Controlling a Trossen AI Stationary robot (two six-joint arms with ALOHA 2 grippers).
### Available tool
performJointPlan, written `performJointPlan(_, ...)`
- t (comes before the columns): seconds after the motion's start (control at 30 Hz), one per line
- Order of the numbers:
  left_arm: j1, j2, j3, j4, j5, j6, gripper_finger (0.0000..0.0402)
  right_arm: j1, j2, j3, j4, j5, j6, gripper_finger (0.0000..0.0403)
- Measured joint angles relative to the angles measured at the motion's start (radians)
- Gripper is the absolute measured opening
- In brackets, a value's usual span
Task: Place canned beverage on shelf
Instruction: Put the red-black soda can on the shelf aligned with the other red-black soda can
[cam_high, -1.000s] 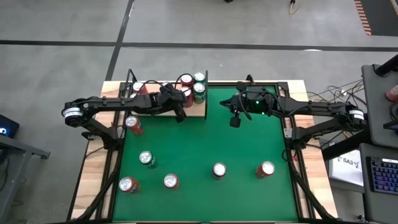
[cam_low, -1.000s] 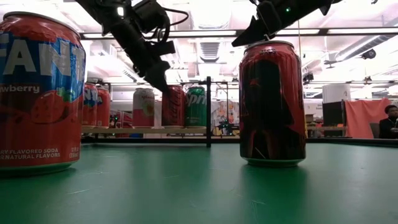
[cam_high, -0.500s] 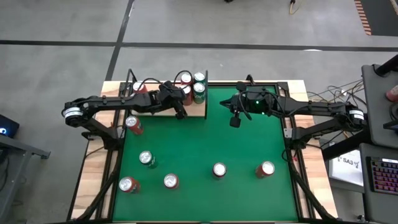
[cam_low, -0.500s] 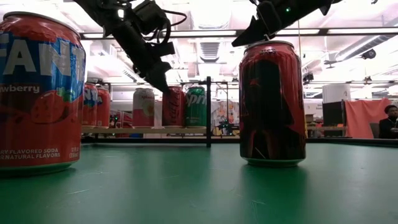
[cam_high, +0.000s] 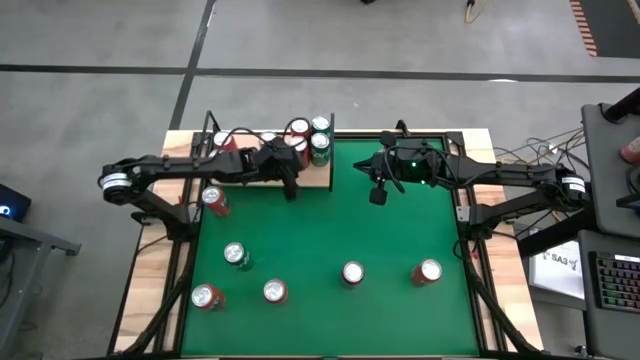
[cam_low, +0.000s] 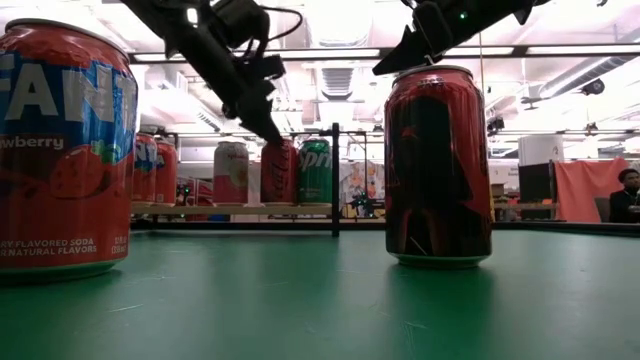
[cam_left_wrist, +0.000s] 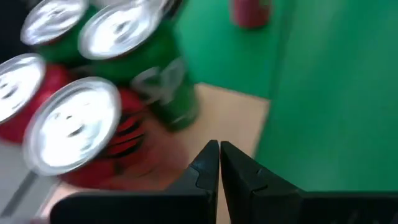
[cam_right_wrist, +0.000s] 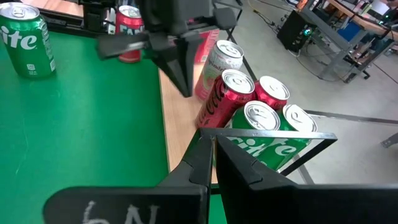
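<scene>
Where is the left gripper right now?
In the high view the left gripper is shut and empty at the front edge of the shelf, left of centre on the table, just beside the red can standing there.

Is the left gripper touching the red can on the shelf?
Apart. In the left wrist view the shut left gripper hangs over bare wood of the shelf, with a clear strip of wood between it and the red can.

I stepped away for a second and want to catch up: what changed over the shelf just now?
The left end effector, shut and empty, rose a little in the low view and crept along the shelf front. The right end effector, shelf cans and table cans stayed put.
</scene>
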Motion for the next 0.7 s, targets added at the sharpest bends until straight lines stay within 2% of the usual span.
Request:
performJointPlan(0.13,-0.030,-0.025,0.000,0.063,-0.006,-0.004,0.0000,0.000,0.000,0.000,0.000,0.000,0.001,0.0011)
performJointPlan(0.27,-0.030,-0.056,0.006,0.185,-0.103,-0.031,0.0000,0.000,0.000,0.000,0.000,0.000,0.002,0.0011)
performJointPlan(0.37,-0.009,-0.063,0.038,0.182,-0.147,-0.024,0.0000,0.000,0.000,0.000,0.000,0.000,0.002,0.0011)
performJointPlan(0.53,0.036,-0.043,0.091,0.116,-0.148,0.002,0.0000,0.000,0.000,0.000,0.000,0.000,0.002,0.0011)
performJointPlan(0.7,0.048,-0.014,0.090,0.093,-0.148,-0.052,0.0000,0.000,0.000,0.000,0.000,0.000,0.002,0.0011)
